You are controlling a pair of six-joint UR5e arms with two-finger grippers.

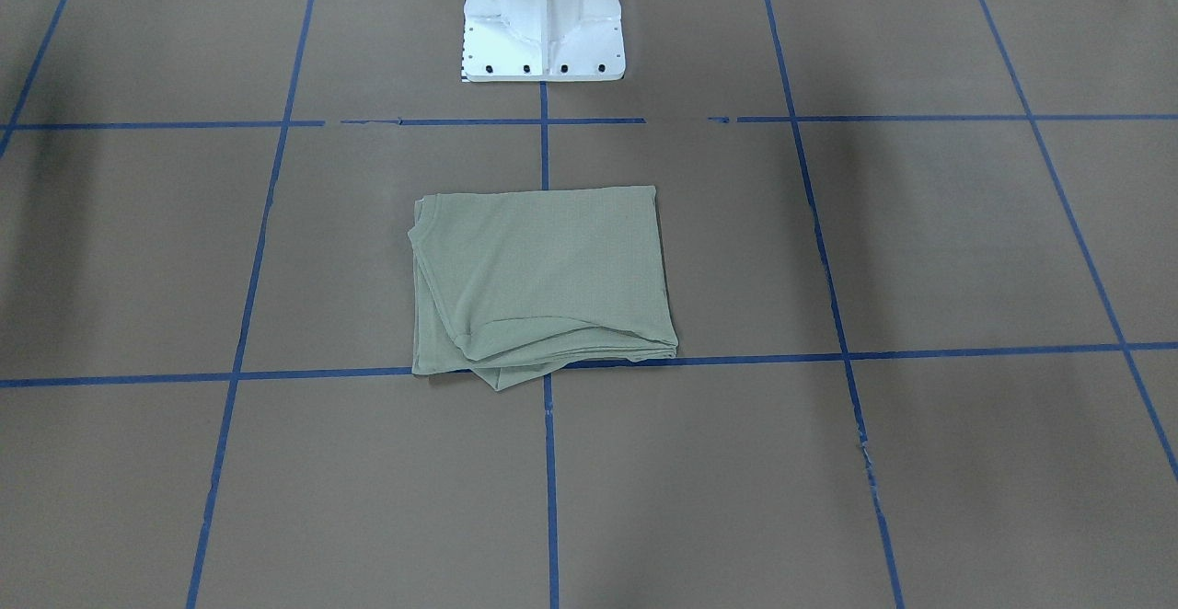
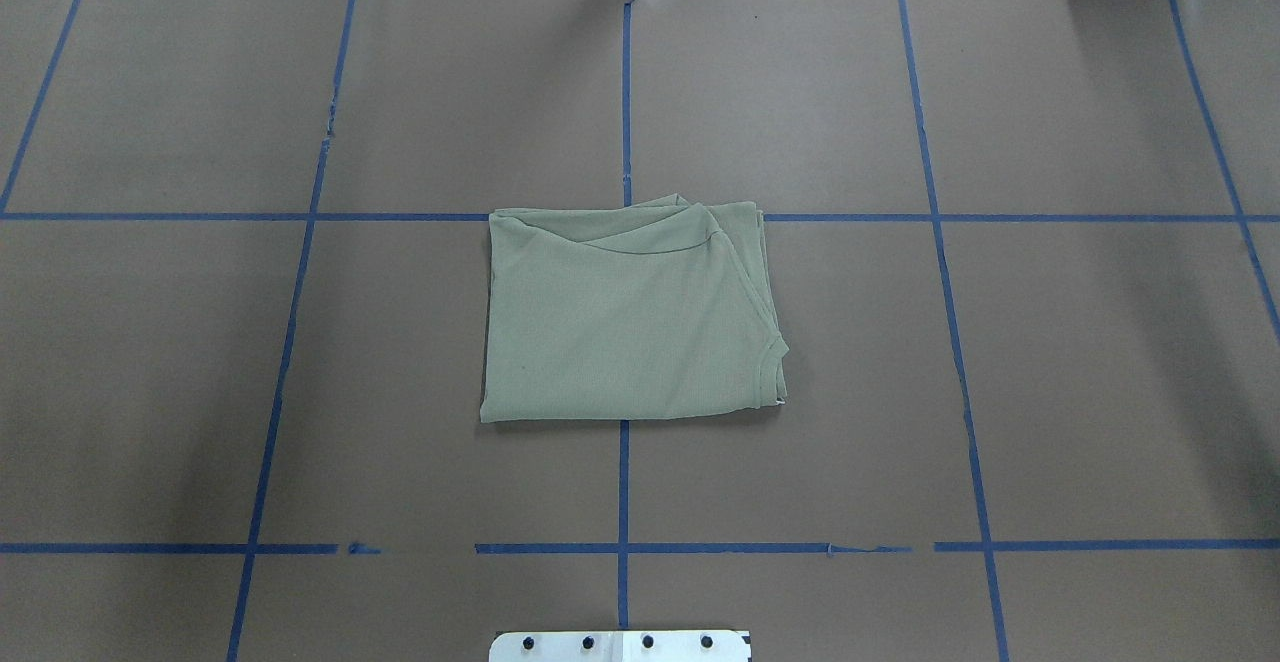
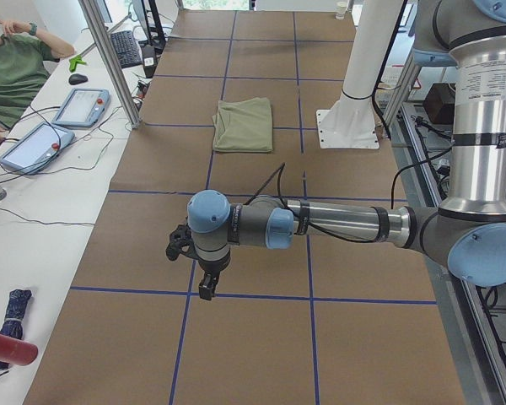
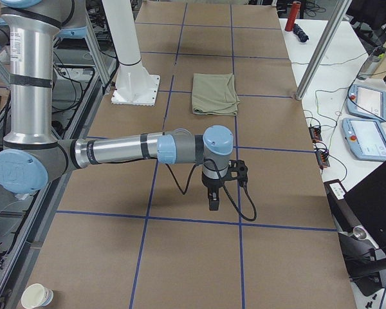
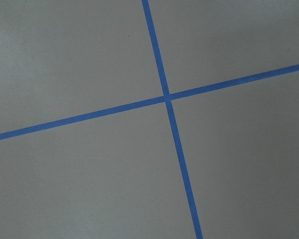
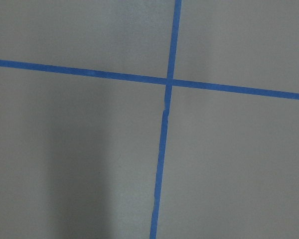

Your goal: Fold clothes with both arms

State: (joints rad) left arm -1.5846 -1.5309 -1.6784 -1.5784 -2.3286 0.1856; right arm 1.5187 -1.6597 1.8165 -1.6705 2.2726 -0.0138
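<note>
The sage-green shirt [image 2: 630,312] lies folded into a rough rectangle in the middle of the table, in front of the pedestal. It also shows in the front-facing view [image 1: 538,282], the left side view [image 3: 244,124] and the right side view [image 4: 213,93]. My left gripper [image 3: 205,288] hangs over bare table far from the shirt, seen only in the left side view. My right gripper [image 4: 213,203] hangs likewise at the other end, seen only in the right side view. I cannot tell whether either is open or shut. Neither holds cloth.
Brown paper with a blue tape grid [image 2: 623,482] covers the table. The white pedestal base [image 1: 543,20] stands behind the shirt. A person [image 3: 13,72], tablets [image 3: 80,105] and pendants [image 4: 367,138] are on side benches. A paper cup [image 4: 37,297] sits by the table's corner.
</note>
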